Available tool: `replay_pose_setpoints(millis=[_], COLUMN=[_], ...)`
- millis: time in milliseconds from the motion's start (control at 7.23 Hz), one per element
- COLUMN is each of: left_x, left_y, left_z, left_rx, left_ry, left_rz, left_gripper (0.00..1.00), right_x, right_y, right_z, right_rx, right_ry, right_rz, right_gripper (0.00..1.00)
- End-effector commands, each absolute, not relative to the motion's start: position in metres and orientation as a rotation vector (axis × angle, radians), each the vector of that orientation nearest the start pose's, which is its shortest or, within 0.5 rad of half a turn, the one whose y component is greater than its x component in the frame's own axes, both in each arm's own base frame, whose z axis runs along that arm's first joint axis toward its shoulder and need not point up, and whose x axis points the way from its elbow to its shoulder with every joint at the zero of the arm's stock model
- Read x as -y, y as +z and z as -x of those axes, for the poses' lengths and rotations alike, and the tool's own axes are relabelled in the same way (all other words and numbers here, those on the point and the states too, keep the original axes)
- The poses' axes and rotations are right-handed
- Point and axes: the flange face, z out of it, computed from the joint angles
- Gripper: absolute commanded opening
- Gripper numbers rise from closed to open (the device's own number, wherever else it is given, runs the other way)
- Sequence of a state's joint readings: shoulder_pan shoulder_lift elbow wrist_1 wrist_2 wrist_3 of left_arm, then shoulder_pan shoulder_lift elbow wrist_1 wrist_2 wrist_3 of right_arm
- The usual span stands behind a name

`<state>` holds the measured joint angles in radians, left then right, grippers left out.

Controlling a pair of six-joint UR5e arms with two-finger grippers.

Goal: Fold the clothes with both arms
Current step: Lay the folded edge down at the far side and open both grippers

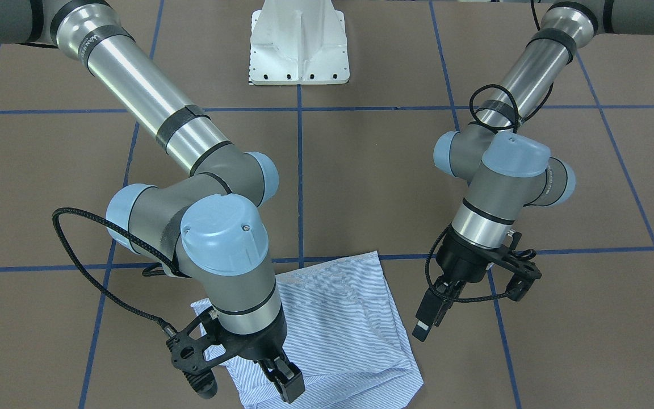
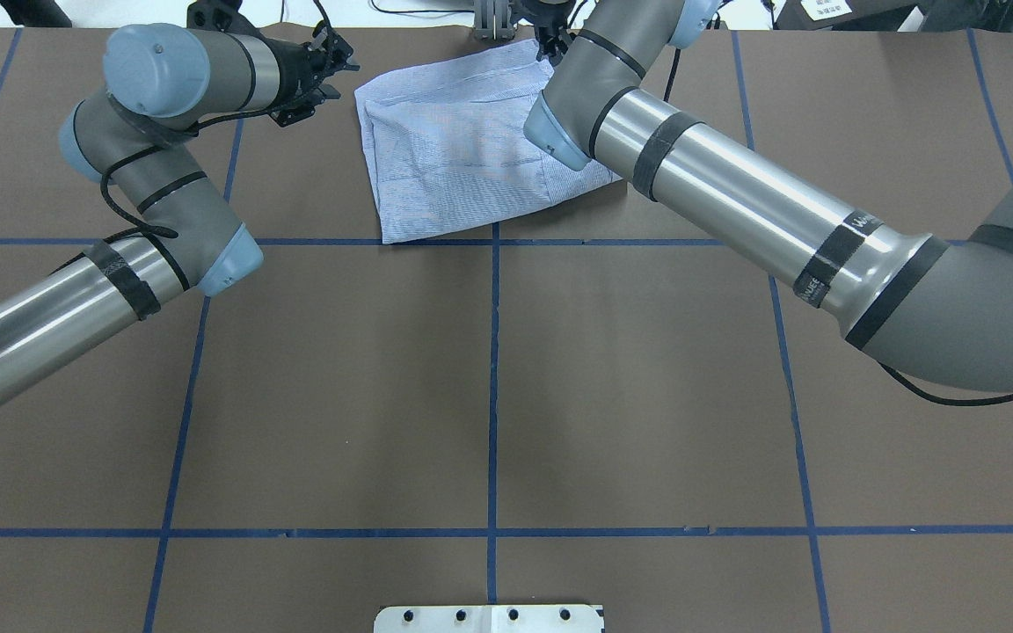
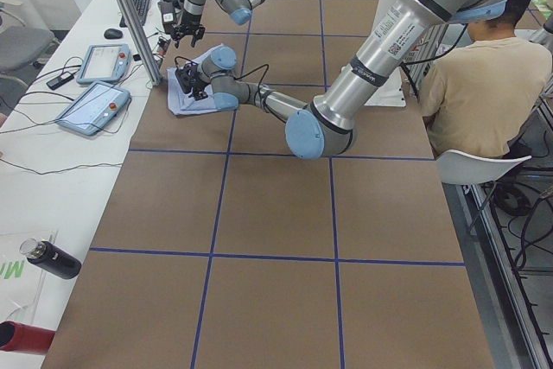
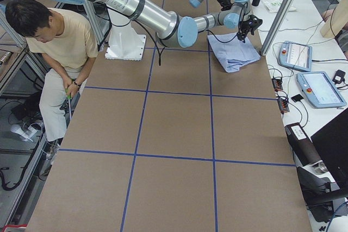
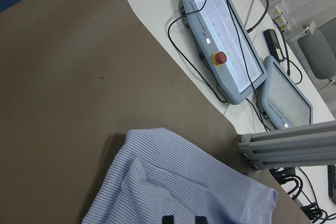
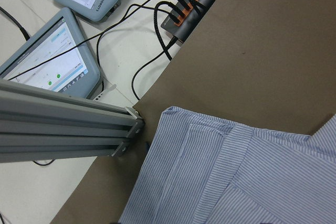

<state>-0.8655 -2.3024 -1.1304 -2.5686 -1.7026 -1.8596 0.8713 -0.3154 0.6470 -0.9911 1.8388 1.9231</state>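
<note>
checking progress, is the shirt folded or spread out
Folded: the shirt lies as a compact rectangle with stacked layers at its edges.

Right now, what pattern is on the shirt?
The shirt has fine light-blue and white stripes, clearest in the right wrist view.

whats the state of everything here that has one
shirt, folded into a small bundle
left end effector, fingertips apart, empty, beside the shirt
right end effector, over the shirt's edge; open
tablets, screens on
</note>
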Motion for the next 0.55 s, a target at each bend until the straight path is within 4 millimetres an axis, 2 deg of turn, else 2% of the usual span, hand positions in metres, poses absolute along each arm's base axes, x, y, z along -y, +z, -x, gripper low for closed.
replay_pose_setpoints(millis=[0,138,277,415], left_x=[0.672,0.665,0.648,0.643], left_y=[0.294,0.307,0.323,0.337], left_z=[-0.408,-0.387,-0.364,-0.334], left_rx=[-1.330,-1.309,-1.288,-1.271], left_ry=[-0.851,-0.705,-0.568,-0.454], left_rz=[-0.261,-0.301,-0.325,-0.357], left_gripper=[0.67,0.67,0.67,0.67], right_x=[0.764,0.763,0.761,0.770], right_y=[0.147,0.163,0.202,0.231], right_z=[0.504,0.487,0.452,0.409], right_rx=[0.994,1.003,1.009,0.999], right_ry=[0.986,0.928,0.841,0.759], right_rz=[0.039,0.035,0.030,0.049], right_gripper=[1.00,1.00,1.00,1.00])
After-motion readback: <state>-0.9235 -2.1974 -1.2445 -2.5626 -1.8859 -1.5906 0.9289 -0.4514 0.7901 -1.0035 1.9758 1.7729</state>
